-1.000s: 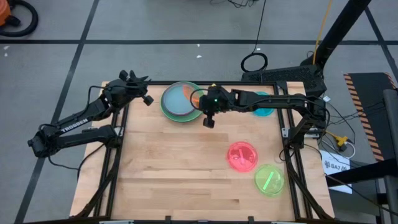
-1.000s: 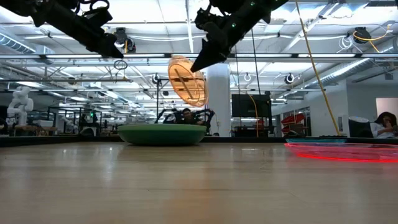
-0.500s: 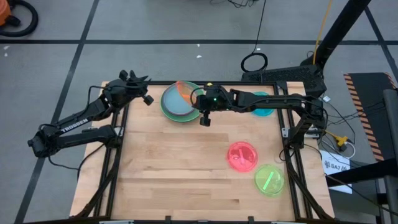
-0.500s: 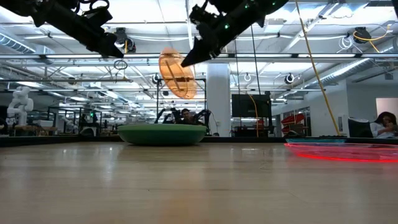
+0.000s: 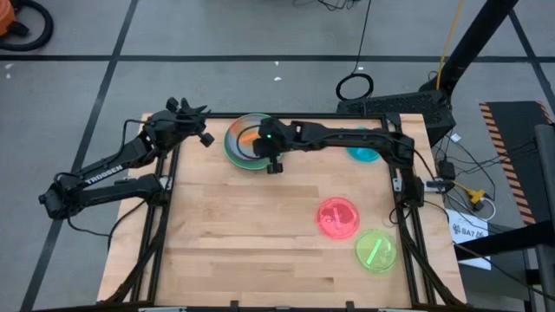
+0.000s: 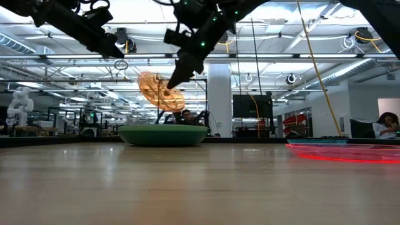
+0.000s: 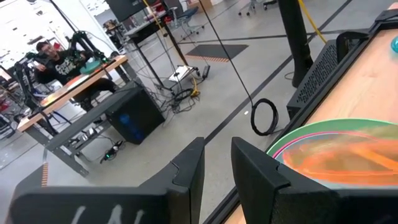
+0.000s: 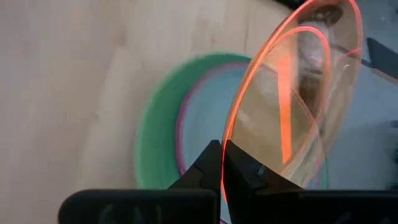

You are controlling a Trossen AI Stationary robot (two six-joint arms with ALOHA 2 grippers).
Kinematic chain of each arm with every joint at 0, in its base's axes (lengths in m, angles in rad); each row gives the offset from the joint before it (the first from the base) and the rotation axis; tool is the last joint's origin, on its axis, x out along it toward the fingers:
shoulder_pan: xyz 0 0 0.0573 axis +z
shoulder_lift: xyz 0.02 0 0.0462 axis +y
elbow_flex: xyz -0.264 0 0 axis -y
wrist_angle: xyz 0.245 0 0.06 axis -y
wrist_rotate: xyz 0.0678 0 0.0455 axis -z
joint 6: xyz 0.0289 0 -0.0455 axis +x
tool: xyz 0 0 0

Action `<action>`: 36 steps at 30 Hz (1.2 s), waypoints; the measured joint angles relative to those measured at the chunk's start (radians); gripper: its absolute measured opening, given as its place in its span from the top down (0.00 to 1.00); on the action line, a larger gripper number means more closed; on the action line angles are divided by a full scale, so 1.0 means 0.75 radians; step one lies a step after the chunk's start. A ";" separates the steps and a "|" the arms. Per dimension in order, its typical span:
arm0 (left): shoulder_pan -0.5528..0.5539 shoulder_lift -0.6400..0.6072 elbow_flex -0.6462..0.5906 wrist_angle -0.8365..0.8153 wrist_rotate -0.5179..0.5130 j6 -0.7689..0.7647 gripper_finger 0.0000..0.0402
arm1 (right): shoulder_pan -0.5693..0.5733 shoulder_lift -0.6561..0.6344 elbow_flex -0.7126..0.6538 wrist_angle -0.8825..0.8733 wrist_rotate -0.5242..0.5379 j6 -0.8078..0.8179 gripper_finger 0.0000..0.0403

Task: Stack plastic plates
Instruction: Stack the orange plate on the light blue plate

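One orange plate (image 6: 160, 91) is pinched by its rim in my right jaws (image 8: 222, 163), closed tight on the thin edge, held tilted in the air above the stack (image 5: 244, 141).

Step in hand, as I judge it: carrying this plate to the stack, which lies just below and ahead of my right jaws at the far side of the bench (image 5: 251, 234). The stack shows a green rim, a magenta ring and a pale blue face. The next move calls for levelling the plate, centring it over the pale blue face, lowering, then releasing.

My left jaws (image 7: 214, 163) wait off the stack's left side, fingers part open on nothing.

Three plates remain loose, well to the right of my right jaws: pink (image 5: 336, 217), lime (image 5: 375, 250), teal (image 5: 364, 153).

The low view alone shows the clearance between plate and stack. The right wrist view alone shows the grip on the rim. The high view alone shows the loose plates together.
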 joint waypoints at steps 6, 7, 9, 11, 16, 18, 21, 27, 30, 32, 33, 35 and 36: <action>0.000 0.000 0.000 -0.017 0.000 -0.002 0.78 | 0.000 0.036 0.009 -0.097 0.109 -0.258 1.00; 0.000 0.000 0.000 -0.020 0.000 -0.002 0.78 | 0.000 0.037 0.009 -0.097 0.127 -0.285 1.00; 0.000 0.000 0.000 -0.020 0.000 -0.001 0.78 | -0.003 0.039 0.009 -0.121 0.133 -0.375 1.00; 0.000 0.000 0.000 -0.021 0.000 -0.001 0.78 | -0.004 0.040 0.008 -0.133 0.123 -0.496 1.00; 0.001 0.000 0.000 -0.025 0.000 -0.002 0.78 | -0.005 0.041 0.008 -0.152 0.121 -0.757 1.00; 0.001 0.000 0.000 -0.025 0.000 -0.002 0.78 | -0.008 0.041 0.008 -0.172 0.120 -0.844 1.00; 0.001 0.000 0.000 -0.026 0.000 -0.002 0.78 | -0.016 0.042 0.008 -0.171 0.119 -0.894 1.00; 0.001 0.000 0.000 -0.025 0.000 -0.003 0.78 | -0.037 0.042 0.008 -0.171 0.104 -0.940 1.00; 0.001 0.000 0.000 -0.025 0.000 -0.006 0.78 | -0.049 0.042 0.008 -0.171 0.029 -0.935 1.00; 0.001 0.000 0.000 -0.026 0.000 -0.007 0.78 | -0.053 0.042 0.008 -0.170 0.016 -0.934 1.00; 0.001 0.000 0.000 -0.026 0.000 -0.007 0.78 | -0.054 0.042 0.008 -0.169 0.016 -0.933 1.00; 0.001 0.000 0.000 -0.025 0.000 -0.006 0.78 | -0.056 0.042 0.008 -0.163 0.014 -0.930 1.00; 0.001 0.000 0.000 -0.025 0.000 -0.006 0.78 | -0.056 0.042 0.008 -0.161 0.013 -0.930 1.00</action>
